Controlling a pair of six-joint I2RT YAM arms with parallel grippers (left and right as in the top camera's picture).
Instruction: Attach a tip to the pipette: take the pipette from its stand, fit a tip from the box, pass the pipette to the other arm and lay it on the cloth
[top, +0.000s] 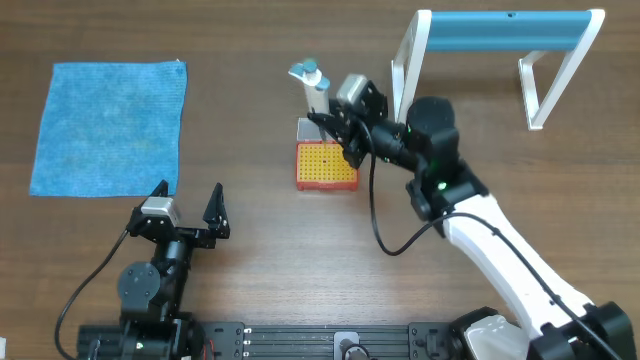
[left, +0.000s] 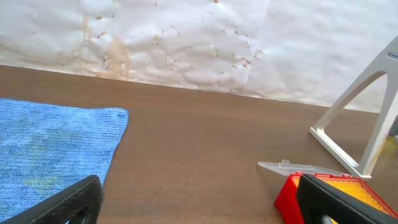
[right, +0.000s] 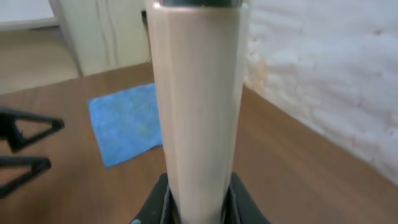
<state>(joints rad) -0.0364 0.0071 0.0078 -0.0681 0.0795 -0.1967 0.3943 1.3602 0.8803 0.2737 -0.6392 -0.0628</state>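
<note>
My right gripper (top: 338, 122) is shut on the white pipette (top: 314, 88), whose blue-topped head points away from the arm. In the right wrist view the pipette's pale body (right: 198, 99) runs up between the fingers (right: 239, 199). The hold is by the far edge of the red tip box (top: 325, 166) with its orange tip rack; the pipette's lower end is hidden. The blue cloth (top: 108, 128) lies flat at the far left. My left gripper (top: 190, 208) stands open low over the table just in front of the cloth, with nothing between its fingers (left: 68, 202).
The white stand with a blue top bar (top: 505, 30) stands at the far right; one of its legs (left: 364, 127) rises behind the tip box (left: 292, 196). The box's clear lid (left: 292, 167) lies open beside it. Bare table lies between cloth and box.
</note>
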